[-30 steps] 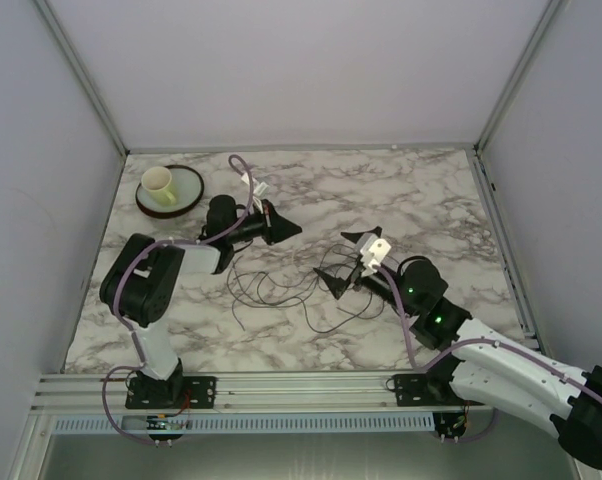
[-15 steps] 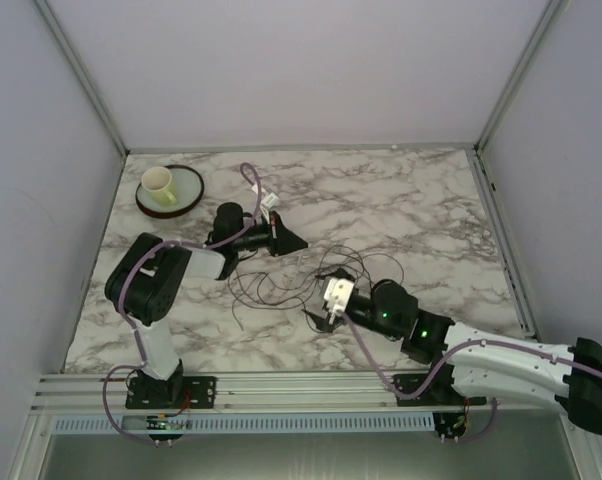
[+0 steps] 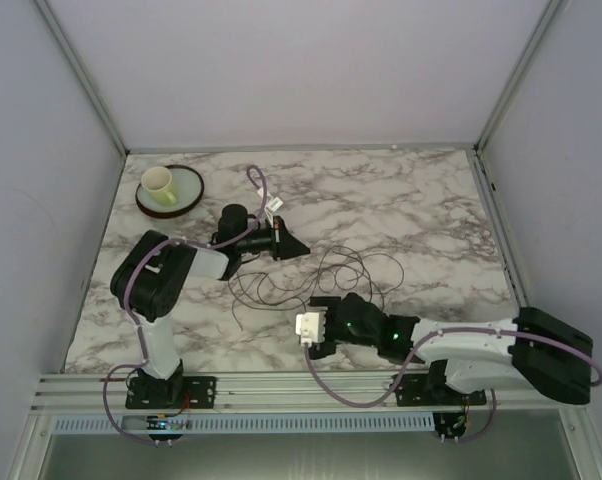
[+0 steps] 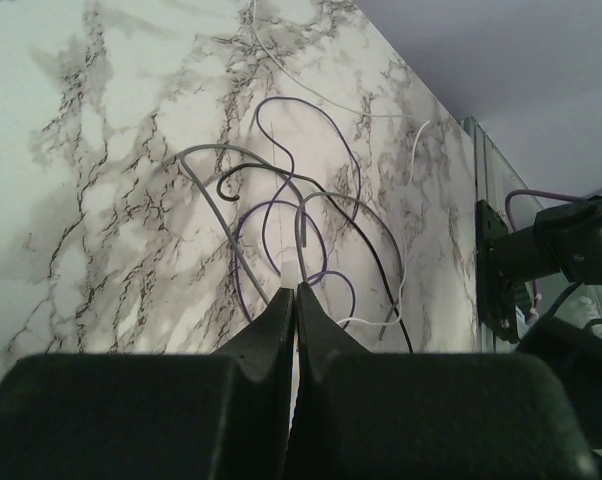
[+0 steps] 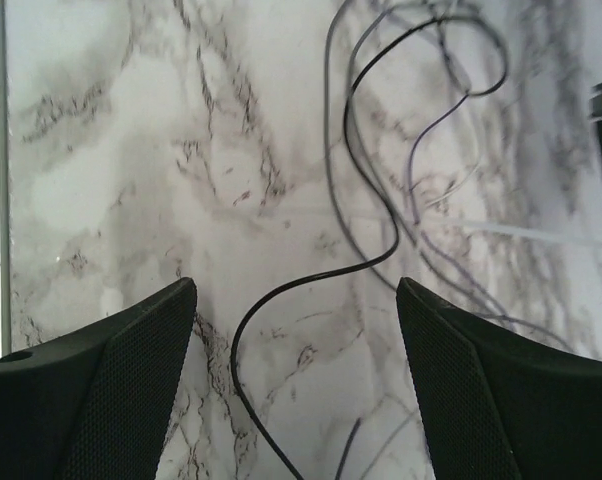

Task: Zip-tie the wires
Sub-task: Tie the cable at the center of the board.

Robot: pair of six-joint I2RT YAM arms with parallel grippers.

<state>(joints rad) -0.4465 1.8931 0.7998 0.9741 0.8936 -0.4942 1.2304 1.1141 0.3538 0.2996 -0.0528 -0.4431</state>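
The wires [image 3: 326,275] lie in loose thin loops, dark, grey and purple, on the marble table [image 3: 431,210]. My left gripper [image 3: 299,245] is shut just left of the tangle. In the left wrist view the wires [image 4: 291,215] spread beyond the closed left gripper [image 4: 295,290]; a pale sliver shows at the tips, held between them. My right gripper [image 3: 321,322] hangs open over the tangle's near side. In the right wrist view a black wire [image 5: 376,240] curves across the marble between the spread fingers [image 5: 141,360] of the right gripper [image 5: 296,300], which grips nothing.
A yellow cup [image 3: 159,183] stands on a round dish [image 3: 188,193] at the back left corner. A pale thin strip [image 5: 541,233] is held in the left gripper's tips above the wires. The metal rail [image 3: 281,385] runs along the near edge, and walls close the sides.
My right arm has swung left and towards the near edge, from the right of the tangle to its near side. The left gripper shifted slightly right and stays shut.
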